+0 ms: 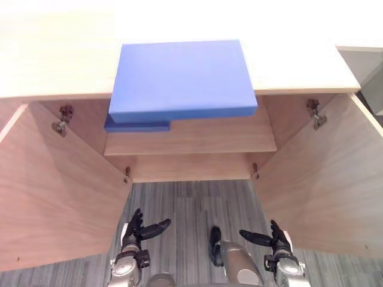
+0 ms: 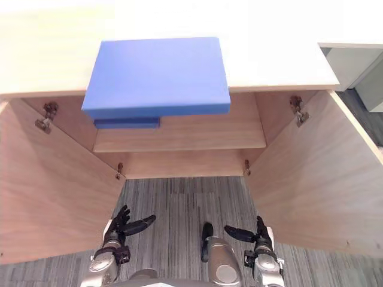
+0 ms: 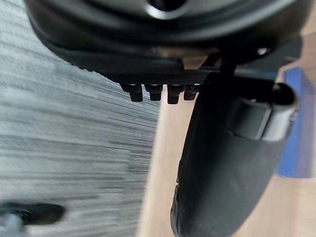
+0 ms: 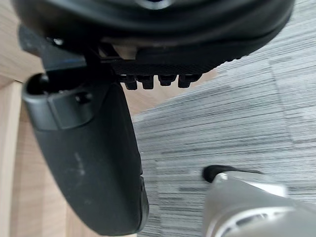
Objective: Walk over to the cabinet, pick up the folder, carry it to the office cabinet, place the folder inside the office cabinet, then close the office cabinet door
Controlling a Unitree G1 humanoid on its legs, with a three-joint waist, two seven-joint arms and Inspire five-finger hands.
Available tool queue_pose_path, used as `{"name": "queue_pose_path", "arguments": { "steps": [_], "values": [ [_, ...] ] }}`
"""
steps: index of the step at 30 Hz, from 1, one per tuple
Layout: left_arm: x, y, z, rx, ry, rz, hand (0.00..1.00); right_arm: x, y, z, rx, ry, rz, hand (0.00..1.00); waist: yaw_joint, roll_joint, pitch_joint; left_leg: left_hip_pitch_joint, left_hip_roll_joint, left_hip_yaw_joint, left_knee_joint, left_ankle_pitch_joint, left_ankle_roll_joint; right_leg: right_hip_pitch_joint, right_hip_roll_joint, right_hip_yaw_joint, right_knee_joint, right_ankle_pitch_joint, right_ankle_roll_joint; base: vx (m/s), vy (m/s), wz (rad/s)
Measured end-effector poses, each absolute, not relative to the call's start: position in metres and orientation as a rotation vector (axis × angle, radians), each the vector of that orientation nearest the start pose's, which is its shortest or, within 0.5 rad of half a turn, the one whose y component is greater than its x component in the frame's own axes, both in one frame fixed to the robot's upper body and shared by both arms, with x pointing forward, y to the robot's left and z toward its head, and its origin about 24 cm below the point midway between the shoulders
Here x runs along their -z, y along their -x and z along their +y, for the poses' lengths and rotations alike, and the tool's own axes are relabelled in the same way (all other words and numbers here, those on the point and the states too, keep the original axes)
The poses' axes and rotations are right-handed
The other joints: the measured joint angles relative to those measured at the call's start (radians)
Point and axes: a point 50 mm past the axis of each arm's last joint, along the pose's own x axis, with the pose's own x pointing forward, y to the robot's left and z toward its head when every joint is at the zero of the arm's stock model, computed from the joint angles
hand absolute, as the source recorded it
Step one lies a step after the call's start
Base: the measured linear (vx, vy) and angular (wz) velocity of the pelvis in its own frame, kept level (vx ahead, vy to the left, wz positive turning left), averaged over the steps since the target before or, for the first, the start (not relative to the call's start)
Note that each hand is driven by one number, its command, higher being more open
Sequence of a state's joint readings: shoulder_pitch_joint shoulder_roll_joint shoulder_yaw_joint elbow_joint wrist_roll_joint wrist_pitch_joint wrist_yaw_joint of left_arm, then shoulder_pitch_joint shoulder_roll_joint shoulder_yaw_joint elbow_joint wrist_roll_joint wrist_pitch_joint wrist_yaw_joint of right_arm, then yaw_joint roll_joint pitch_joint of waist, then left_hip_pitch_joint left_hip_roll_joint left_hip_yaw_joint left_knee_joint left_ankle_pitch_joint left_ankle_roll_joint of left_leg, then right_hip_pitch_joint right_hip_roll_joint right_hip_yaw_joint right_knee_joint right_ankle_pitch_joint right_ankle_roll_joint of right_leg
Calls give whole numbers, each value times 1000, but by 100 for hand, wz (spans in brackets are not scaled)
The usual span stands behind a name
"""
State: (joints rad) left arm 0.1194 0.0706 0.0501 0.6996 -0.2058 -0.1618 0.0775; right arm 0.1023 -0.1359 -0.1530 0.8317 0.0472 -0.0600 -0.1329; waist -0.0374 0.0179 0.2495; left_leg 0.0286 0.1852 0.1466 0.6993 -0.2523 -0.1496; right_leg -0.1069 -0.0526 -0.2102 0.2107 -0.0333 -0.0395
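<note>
A: Where is the folder from our hands?

B: Up and ahead. It lies flat on the cabinet top, and its near edge juts out past the front lip, over the open inside. Our left hand and right hand hang low over the carpet floor, well apart from it.

A: And our fingers?

B: On both hands they are loosely spread and empty, with the thumbs turned in toward each other. We hold nothing yet.

A: How does its long axis run?

B: Side to side, we judge, along the cabinet's front edge. The jutting long edge is the one facing us, and that looks like the place to take it, one hand from each side.

A: Which hand is nearer?

B: The left, slightly. The folder sits a little left of the opening's middle, so our left hand is nearly below its left end, while our right hand is out past its right end and would have to come inward.

A: What stands in our way?

B: The left door and right door are both swung wide and flank our arms, so there is little room sideways. The hands must also rise in front of the top's lip, not under it, or they end up inside above the shelf.

A: Anything else in there?

B: A darker blue flat thing lies on that shelf, just under the folder's left corner. We cannot tell what it is.
</note>
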Motion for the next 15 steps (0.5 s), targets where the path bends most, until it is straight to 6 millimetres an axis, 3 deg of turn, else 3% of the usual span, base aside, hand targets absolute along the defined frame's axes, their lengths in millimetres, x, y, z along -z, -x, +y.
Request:
{"name": "queue_pose_path", "arguments": {
  "steps": [1,3,4,5,7,15],
  "values": [
    [113,-157,194,-269,112,642,100,130,-130,-234,373,81,852,100,4,-2,-3,-39,9,29,5,-23,28,49,0,-10,-38,0,0,247,-25,16],
    [109,-160,194,-267,113,621,100,126,-137,-234,375,72,819,100,22,5,-7,-90,2,56,-132,-20,44,69,0,-4,-61,2,8,210,41,-5],
    [107,-162,194,-266,113,611,100,124,-141,-235,382,68,802,100,23,21,-13,-107,-1,54,-285,55,63,70,8,-3,-63,-2,23,149,102,-5],
    [107,-162,193,-265,114,611,100,124,-141,-237,389,67,800,100,23,34,-20,-113,2,56,-342,88,71,70,18,-3,-63,-6,30,181,144,-2],
    [105,-162,202,-273,88,602,100,126,-140,-230,385,46,809,100,26,17,-32,-68,-30,57,-439,97,90,75,7,10,-86,-1,53,119,111,1],
    [84,-167,210,-256,56,499,100,131,-131,-231,398,39,845,100,25,16,-46,0,-81,72,-567,135,110,109,-18,18,-142,12,74,49,52,0]
  ]
}}
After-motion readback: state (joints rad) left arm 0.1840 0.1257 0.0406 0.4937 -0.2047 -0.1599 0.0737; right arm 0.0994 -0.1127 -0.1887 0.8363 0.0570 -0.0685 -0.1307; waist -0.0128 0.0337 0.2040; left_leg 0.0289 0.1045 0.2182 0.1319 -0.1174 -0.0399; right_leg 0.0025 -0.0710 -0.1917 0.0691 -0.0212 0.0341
